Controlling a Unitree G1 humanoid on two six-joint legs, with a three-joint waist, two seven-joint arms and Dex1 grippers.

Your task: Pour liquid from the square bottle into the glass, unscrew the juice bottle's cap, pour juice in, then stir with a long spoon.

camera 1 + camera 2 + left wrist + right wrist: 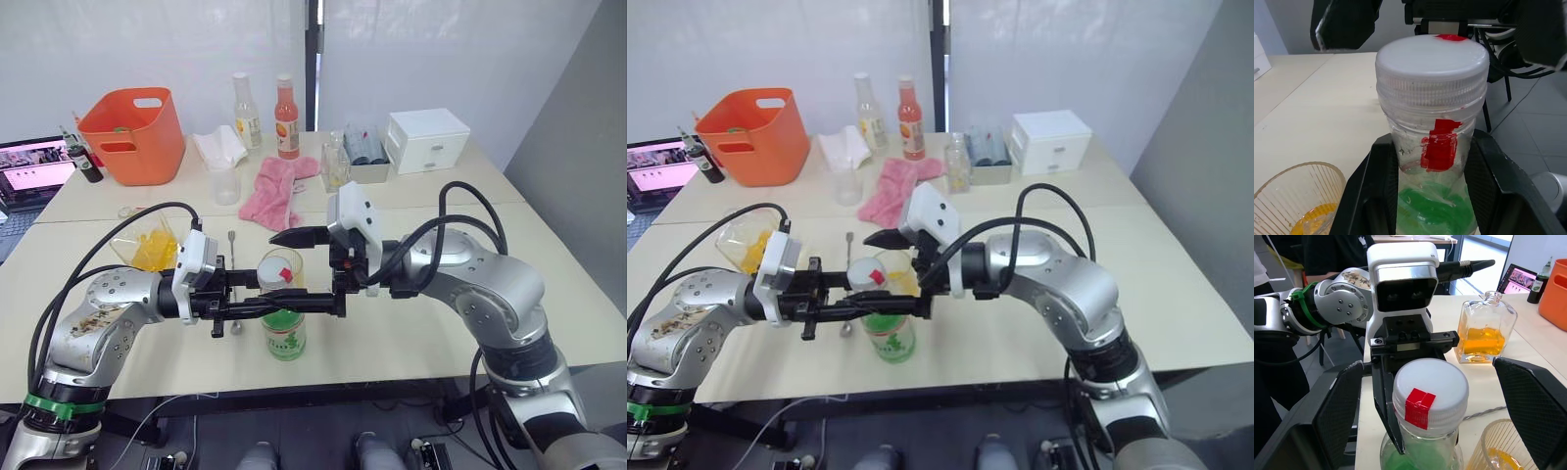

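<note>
My left gripper (1432, 196) clamps the juice bottle's (284, 335) clear neck, label half hidden; right gripper (1432, 396) spread wide around the ridged white cap (1430, 394).

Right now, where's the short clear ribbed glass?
The short clear ribbed glass stands on the near table, just behind the green-labelled juice bottle gripped by the left gripper.

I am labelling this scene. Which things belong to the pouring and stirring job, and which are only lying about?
Job: juice bottle, cap, glass, square bottle, long spoon.

Lying about: orange basket, pink cloth, orange-red bottle, white drawer box, tablet.
</note>
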